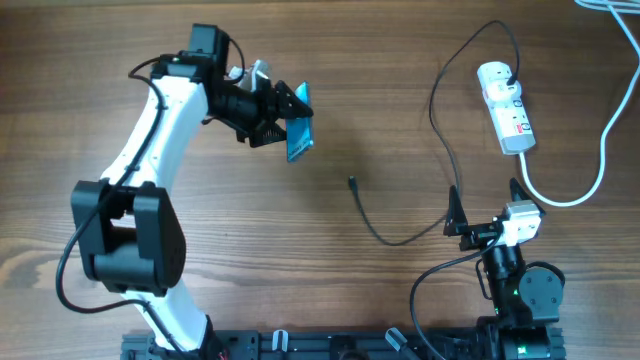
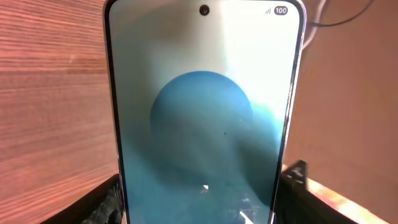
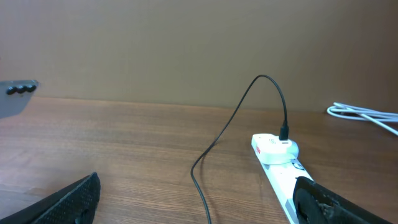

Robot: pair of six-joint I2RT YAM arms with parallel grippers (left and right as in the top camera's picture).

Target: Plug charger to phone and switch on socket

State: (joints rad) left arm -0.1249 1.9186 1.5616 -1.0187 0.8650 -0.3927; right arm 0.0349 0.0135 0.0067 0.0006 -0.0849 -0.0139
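Note:
My left gripper (image 1: 290,118) is shut on the phone (image 1: 300,136) and holds it above the table at upper centre-left. In the left wrist view the phone's cyan screen (image 2: 202,112) fills the frame, with a finger on each side of it at the bottom (image 2: 202,208). The charger cable (image 1: 440,110) runs from the socket (image 1: 505,108) in a loop, and its free connector (image 1: 352,182) lies on the table mid-centre. My right gripper (image 1: 487,208) is open and empty, below the socket. In the right wrist view its fingers (image 3: 199,211) straddle the cable (image 3: 236,118), with the socket (image 3: 277,165) ahead on the right.
A thick white cord (image 1: 605,130) curves from the socket along the right edge and also shows in the right wrist view (image 3: 364,115). A white adapter (image 3: 273,148) sits plugged into the strip. A grey edge with dark dots (image 3: 15,96) shows at the far left.

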